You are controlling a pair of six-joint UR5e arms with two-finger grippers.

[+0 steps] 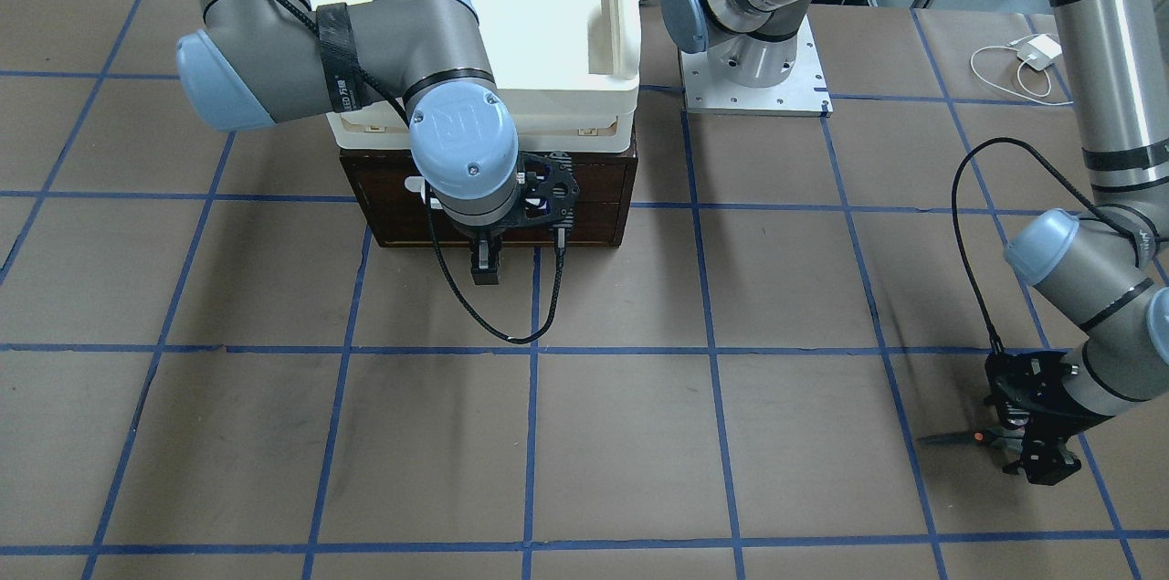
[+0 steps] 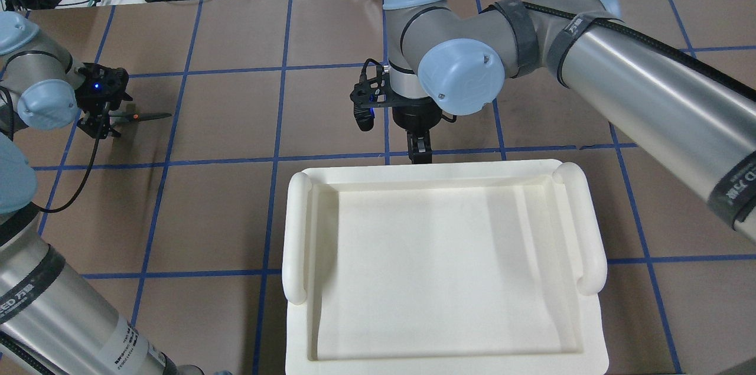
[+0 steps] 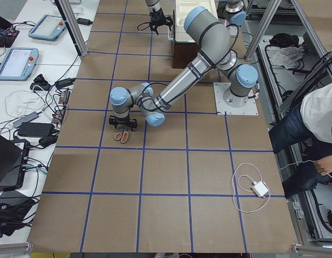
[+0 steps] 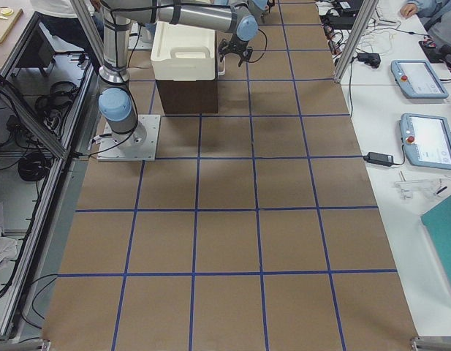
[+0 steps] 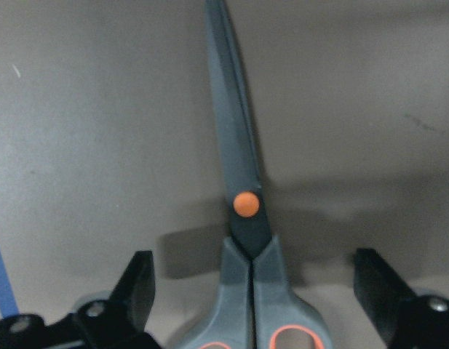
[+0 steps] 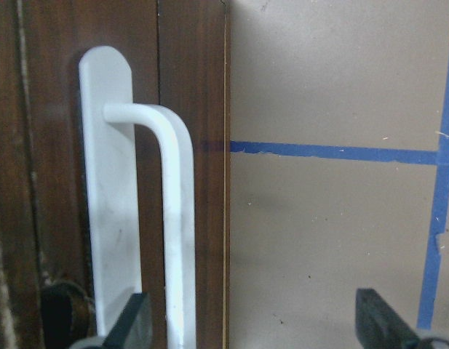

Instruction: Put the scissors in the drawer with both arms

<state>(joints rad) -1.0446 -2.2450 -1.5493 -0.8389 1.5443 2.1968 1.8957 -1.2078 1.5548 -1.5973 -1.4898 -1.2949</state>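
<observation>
The scissors (image 1: 954, 438) lie flat on the brown table near my left side, blades shut, also in the overhead view (image 2: 144, 117) and the left side view (image 3: 121, 136). My left gripper (image 1: 1027, 445) is open and low over them. In the left wrist view its fingers (image 5: 137, 291) stand on either side of the grey and orange handles of the scissors (image 5: 242, 167). The dark-brown drawer (image 1: 584, 196) looks shut under a cream tray. My right gripper (image 1: 485, 268) is open at the drawer front. In the right wrist view the white bar handle (image 6: 173, 218) is next to its left finger (image 6: 137, 320).
A cream-white plastic tray (image 1: 621, 59) sits on top of the drawer cabinet and hides it in the overhead view (image 2: 298, 233). My left arm's base plate (image 1: 753, 82) is bolted beside it. A white charger with cable (image 1: 1032, 55) lies near the table edge. A person sits beyond that edge (image 3: 322, 123).
</observation>
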